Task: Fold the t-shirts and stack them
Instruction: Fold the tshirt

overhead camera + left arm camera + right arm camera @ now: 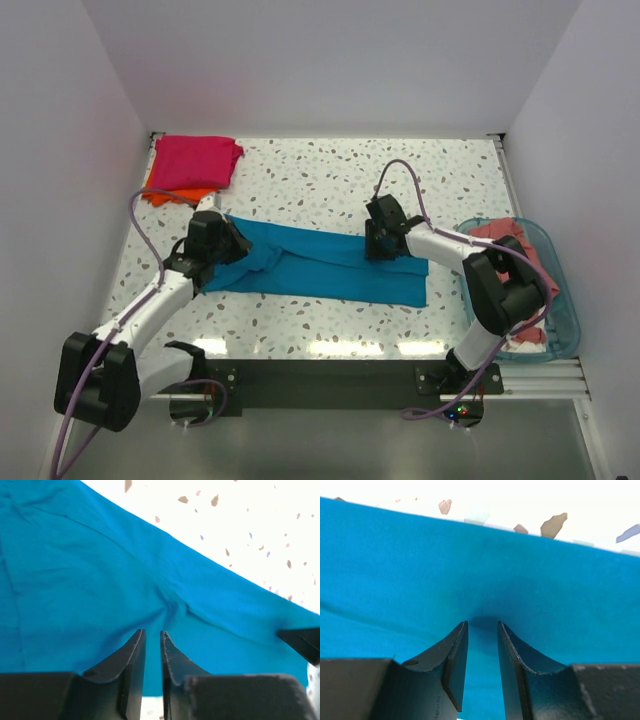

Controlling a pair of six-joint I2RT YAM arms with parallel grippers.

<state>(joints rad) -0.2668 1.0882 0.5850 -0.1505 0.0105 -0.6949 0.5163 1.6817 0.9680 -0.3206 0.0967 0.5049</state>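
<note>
Closest to the lens, left gripper (153, 636) barely parted in the air above teal t-shirt (320, 265); closing or opening, hard to tell. Right gripper (482, 626) part open over the cloth, holding nothing, judged there to draw the band straight for the next fold. Spread mid-frame on table (330, 170), folded lengthwise, narrow, lightly creased. Upper left: magenta t-shirt (195, 160) folded atop orange t-shirt (170, 196). Right edge: salmon t-shirt (510, 235) heaped in basket (562, 325).

From above the near edge, one camera overlooks the desk (300, 170); both wrist cameras closely face the shared teal t-shirt (330, 265).
</note>
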